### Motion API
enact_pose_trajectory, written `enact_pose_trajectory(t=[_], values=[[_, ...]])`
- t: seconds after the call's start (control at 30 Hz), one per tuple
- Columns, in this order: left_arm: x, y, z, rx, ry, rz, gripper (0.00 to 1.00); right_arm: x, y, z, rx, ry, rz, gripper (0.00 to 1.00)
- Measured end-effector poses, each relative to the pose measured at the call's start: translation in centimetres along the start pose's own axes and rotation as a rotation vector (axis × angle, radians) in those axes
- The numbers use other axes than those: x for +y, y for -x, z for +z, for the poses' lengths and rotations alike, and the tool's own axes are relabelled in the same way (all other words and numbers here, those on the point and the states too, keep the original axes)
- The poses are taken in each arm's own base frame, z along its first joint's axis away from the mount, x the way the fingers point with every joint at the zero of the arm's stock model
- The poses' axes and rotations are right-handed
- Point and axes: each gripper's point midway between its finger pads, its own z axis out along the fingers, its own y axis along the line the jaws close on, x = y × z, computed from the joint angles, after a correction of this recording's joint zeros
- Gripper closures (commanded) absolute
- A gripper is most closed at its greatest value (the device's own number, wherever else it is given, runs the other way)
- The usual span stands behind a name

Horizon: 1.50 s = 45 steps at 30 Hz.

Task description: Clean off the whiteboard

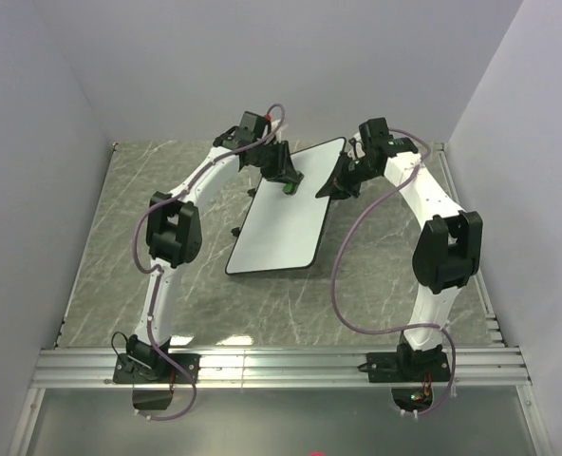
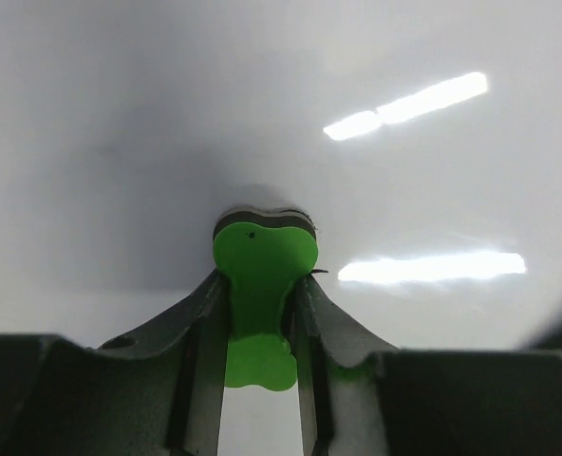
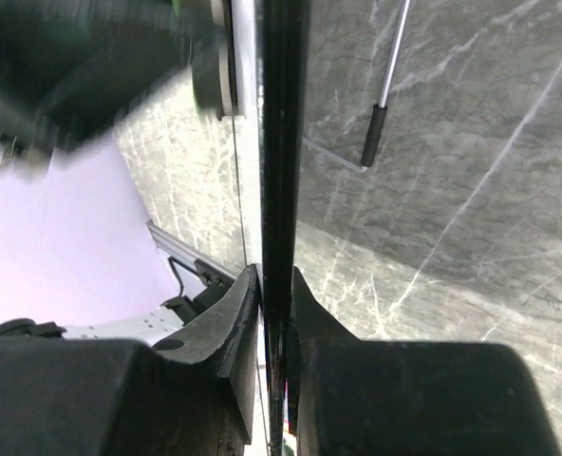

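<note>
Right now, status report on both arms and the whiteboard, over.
Left gripper shut on small green eraser block, against large white rectangular whiteboard. Right gripper clamped on its black rim. No marks visible, nothing blocking.

I see a small green eraser (image 2: 262, 275) with a dark felt edge, a grey marble table (image 1: 110, 247) with white veins, and silver rails (image 1: 281, 366) along its near edge.
</note>
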Motion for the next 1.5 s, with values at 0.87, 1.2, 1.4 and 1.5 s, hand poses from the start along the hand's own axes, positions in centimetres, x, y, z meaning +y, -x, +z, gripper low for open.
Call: enact_pose_trajectory(t=[0.87,1.2,1.4,1.5], values=[[-3.2,-2.3,-0.7,0.037,-0.014,0.046,1.00,-0.4,-0.8,-0.2,-0.013,-0.087,-0.006,1.00],[-3.8,-3.3,-0.9,0.038,-0.095,0.010,1.00,-1.0,-0.9,-0.1,-0.010,-0.110,-0.014,1.00],[5.9,-2.2,-1.1,0.003,0.081,-0.127,1.00,-0.8,-0.8,-0.1,-0.023,-0.096,-0.030,1.00],[9.6,-2.1,-1.3,0.002,0.155,-0.178,1.00,-0.5,-0.8,-0.1,-0.030,-0.089,-0.043,1.00]])
